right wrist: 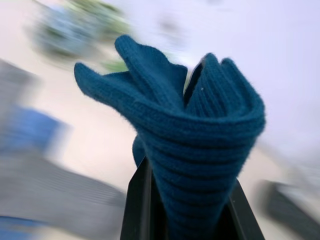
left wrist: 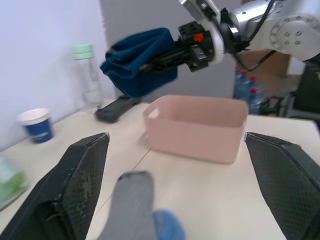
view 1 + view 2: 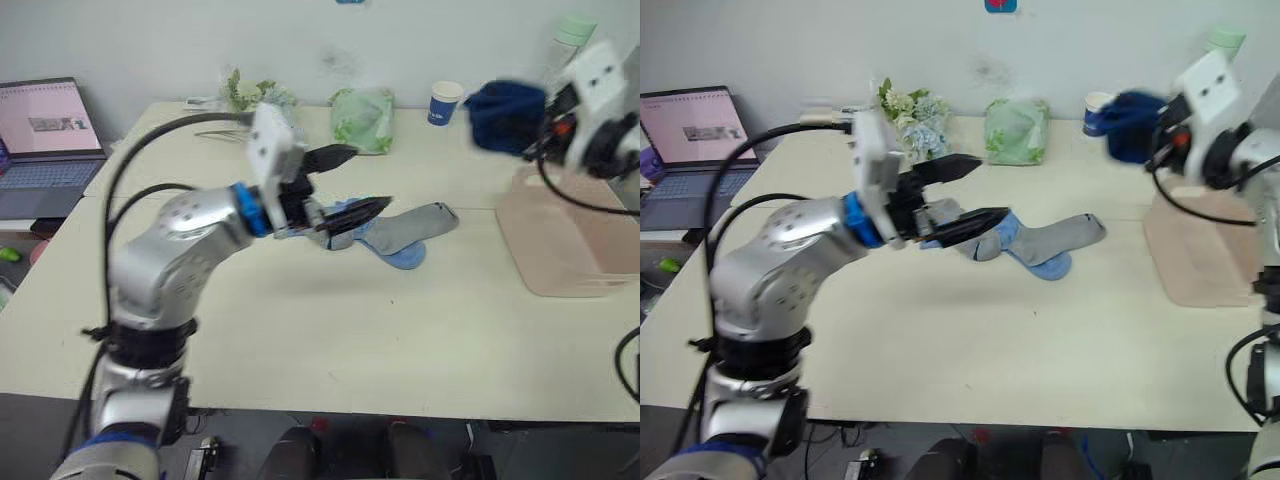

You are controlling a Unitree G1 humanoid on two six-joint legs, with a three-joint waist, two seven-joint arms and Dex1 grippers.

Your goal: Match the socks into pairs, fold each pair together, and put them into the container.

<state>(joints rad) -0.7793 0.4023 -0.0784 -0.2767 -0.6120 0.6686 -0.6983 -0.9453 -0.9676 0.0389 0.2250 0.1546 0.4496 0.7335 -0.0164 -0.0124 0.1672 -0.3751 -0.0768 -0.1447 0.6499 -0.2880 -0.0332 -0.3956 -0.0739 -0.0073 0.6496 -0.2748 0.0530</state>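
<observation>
A folded bundle of dark navy socks (image 3: 505, 115) hangs in the air with my right gripper (image 3: 545, 118) shut on it, just above and left of the pale pink container (image 3: 570, 240). In the right wrist view the navy bundle (image 1: 195, 135) sits clamped between the two fingers. My left gripper (image 3: 350, 183) is open over mid-table with nothing in it, its fingers (image 2: 75, 185) wide apart. Just beyond it a grey sock (image 3: 420, 225) lies flat, overlapping a light blue sock (image 3: 400, 255). More grey and light blue sock fabric is partly hidden behind the left fingers.
Along the back edge stand a green bag (image 3: 362, 118), a blue paper cup (image 3: 445, 102), a bunch of flowers (image 3: 250, 92) and a clear bottle (image 2: 87, 75). An open laptop (image 3: 45, 140) is on the far left. A dark flat object (image 2: 117, 107) lies near the container.
</observation>
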